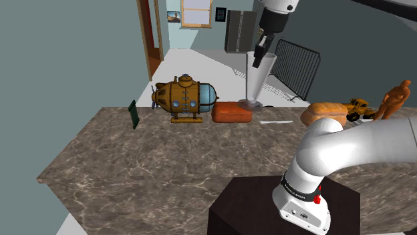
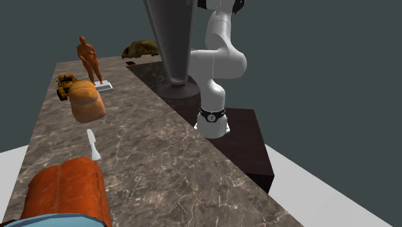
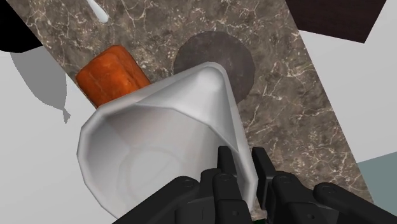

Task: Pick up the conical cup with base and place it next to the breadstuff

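Tool (image 3: pixel 242 153) clamped across the rim of the pale conical cup (image 3: pixel 159 127), upright just beside the orange-red loaf (image 3: pixel 111 73) on the desk (image 3: pixel 280 95): grasp done, release still left, though resting or hovering impossible to tell.

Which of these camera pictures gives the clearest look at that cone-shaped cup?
The shoulder view: the cup shows whole, rim to base, the claw clasping its rim. The second exterior view crops its top; the wrist view looks down into its mouth.
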You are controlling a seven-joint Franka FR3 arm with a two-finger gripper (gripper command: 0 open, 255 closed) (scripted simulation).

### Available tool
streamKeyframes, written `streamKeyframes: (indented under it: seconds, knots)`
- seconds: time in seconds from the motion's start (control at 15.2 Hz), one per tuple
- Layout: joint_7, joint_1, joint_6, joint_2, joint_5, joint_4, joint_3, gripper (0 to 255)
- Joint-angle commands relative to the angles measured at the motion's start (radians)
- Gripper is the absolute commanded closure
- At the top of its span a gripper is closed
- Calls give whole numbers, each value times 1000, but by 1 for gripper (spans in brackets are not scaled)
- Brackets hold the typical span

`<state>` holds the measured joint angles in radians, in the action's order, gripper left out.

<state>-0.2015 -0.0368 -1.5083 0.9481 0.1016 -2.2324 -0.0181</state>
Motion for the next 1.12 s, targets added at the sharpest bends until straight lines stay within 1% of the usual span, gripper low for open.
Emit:
streamKeyframes:
  seconds: [0.0,0.07,0.53,1.06]
  knots:
    - [-2,-1,19,-15,0,35,-1,255]
    - [-2,-1,21,-17,0,39,-1,255]
    - [-149,-24,81,95,101,7,145,255]
    - [-326,-49,139,165,236,36,318,255]
